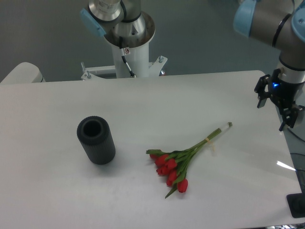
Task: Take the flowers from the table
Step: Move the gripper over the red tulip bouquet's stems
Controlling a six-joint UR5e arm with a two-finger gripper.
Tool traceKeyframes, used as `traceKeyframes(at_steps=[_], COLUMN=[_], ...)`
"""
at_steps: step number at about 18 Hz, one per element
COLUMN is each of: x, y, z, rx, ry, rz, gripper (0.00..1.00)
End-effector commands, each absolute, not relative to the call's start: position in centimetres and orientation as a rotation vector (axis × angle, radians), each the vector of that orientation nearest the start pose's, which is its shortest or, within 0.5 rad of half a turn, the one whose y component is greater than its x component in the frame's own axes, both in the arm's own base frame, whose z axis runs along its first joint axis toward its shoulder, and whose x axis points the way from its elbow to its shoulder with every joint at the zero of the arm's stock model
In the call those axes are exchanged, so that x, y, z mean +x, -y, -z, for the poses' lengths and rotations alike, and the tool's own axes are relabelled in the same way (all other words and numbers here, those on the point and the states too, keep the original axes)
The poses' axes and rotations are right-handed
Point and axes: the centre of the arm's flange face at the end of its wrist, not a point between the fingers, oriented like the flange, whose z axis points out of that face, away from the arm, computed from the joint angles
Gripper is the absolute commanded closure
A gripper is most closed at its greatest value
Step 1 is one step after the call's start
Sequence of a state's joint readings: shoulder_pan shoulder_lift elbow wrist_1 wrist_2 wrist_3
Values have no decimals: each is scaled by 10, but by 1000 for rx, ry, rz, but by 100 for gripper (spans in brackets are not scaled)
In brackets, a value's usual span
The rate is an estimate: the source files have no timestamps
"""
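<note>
The flowers (177, 164) lie flat on the white table (143, 105), right of centre. Their red tulip buds point toward the front edge, and the tied green stems run up and to the right, ending near the table's right side. My gripper (274, 109) hangs over the table's right edge, above and to the right of the stem ends and well apart from them. Its black fingers (260, 97) are spread apart and hold nothing.
A black ribbed cylinder (96, 140) stands upright left of the flowers, its open top showing. The robot's white pedestal (128, 52) rises behind the table's far edge. A dark block (298, 205) sits off the table's front right corner.
</note>
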State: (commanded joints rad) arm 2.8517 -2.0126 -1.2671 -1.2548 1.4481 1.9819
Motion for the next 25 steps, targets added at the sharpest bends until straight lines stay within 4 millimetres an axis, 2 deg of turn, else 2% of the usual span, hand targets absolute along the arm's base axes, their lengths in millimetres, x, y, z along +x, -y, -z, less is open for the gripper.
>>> traceKeyframes(at_steps=[4,8,11,16,22,25], x=[-614,-603,-594,-563,-523,-507], y=[-337,-353,-368,-405,-433,-432], z=[-411,-403,-402,-380,-332,-298], rx=[-2831,-2845,-2870,-2923,-2964,-2998], ry=[-1042,-980,-893,-651,-506,-446], rz=[-272,-244,-234,-168,-78,-71], gripper=[1,1,1,1,0,0])
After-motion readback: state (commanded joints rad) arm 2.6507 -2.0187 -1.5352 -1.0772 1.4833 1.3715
